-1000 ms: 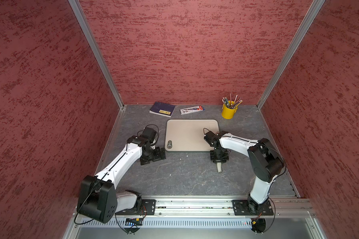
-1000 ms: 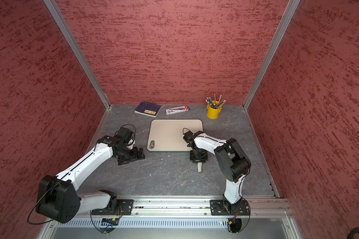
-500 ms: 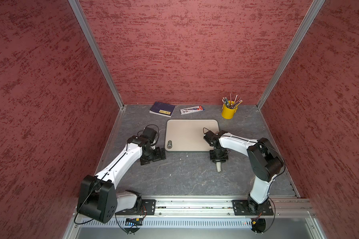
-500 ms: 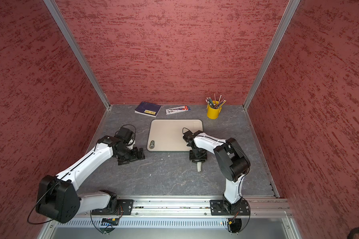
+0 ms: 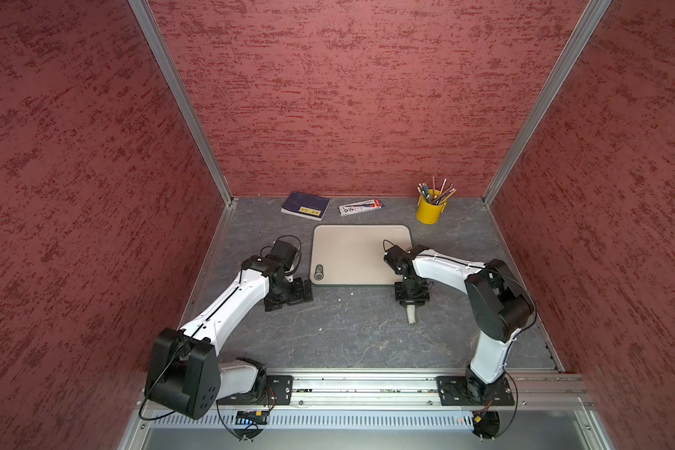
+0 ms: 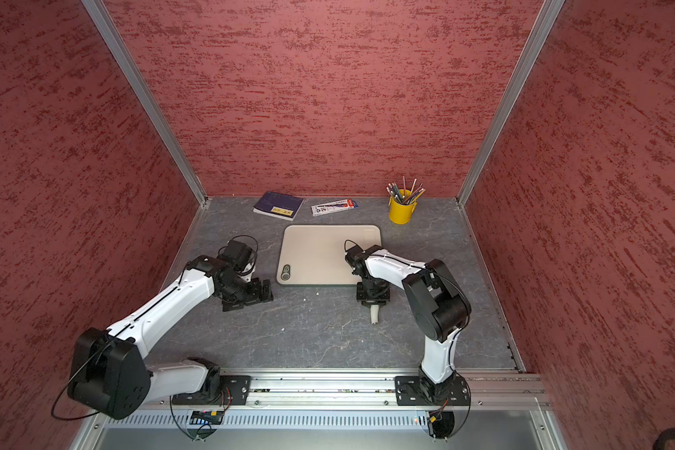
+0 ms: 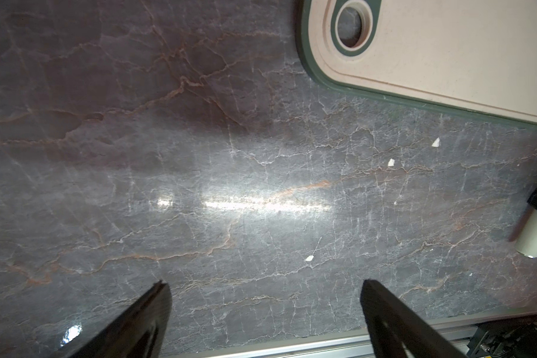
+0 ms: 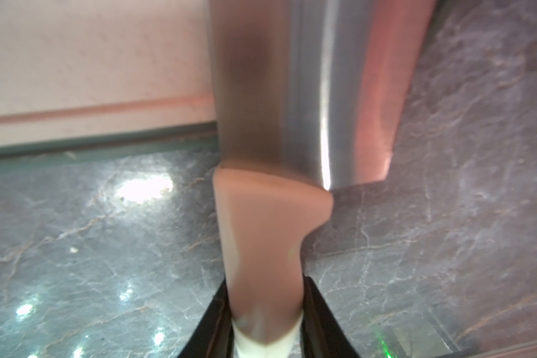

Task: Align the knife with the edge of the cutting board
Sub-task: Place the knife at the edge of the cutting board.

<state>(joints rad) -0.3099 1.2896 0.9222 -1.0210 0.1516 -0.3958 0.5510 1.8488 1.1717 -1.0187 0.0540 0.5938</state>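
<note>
1. Your right pincer [image 8: 265, 289] was clenched on the off-white handle of the knife [image 8: 295, 130], one finger pressed against each side of the grip.
2. The knife's handle stuck out past the near long edge of the cutting board [image 8: 90, 62], close to the board's near corner on the right arm's side. In both top views, only the handle's end of the knife [image 5: 411, 315] [image 6: 374, 314] showed beyond the right pincer [image 5: 411, 298] [image 6: 373, 296].
3. The broad steel blade crossed the board's dark rim. Part of it was over the beige surface and part over the bench [image 7: 230, 155] beside the board's short side. You could not tell whether the blade touched the board.
4. Your left pincer [image 7: 264, 284] was released, jaws spread wide with nothing between them.
5. It sat over bare bench just off the cutting board's [image 7: 447, 46] corner with the oval hole, well apart from the knife.
</note>
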